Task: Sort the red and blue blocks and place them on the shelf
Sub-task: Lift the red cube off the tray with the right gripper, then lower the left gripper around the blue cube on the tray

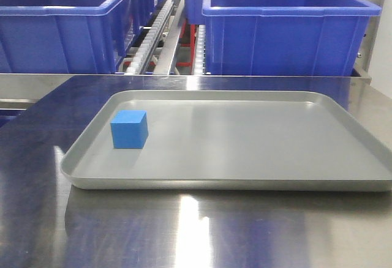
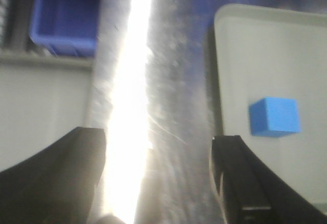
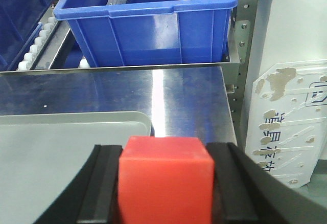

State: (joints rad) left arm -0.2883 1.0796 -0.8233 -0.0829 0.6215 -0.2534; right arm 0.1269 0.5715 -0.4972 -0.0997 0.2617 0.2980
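Your right gripper (image 3: 166,185) pinches the small matte red cube (image 3: 164,170); a jolt could drop it short of the steel-framed roller shelf (image 1: 147,44). Your left gripper (image 2: 156,170) hangs spread, empty.

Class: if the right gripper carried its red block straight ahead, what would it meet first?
Probably the front wall of the blue tub, beyond the steel table. Depth is unclear: if the right gripper tilts downward, its red block would touch the table first.

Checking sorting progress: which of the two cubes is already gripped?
The red block, clamped in the right gripper; the blue block sits loose on the tray.
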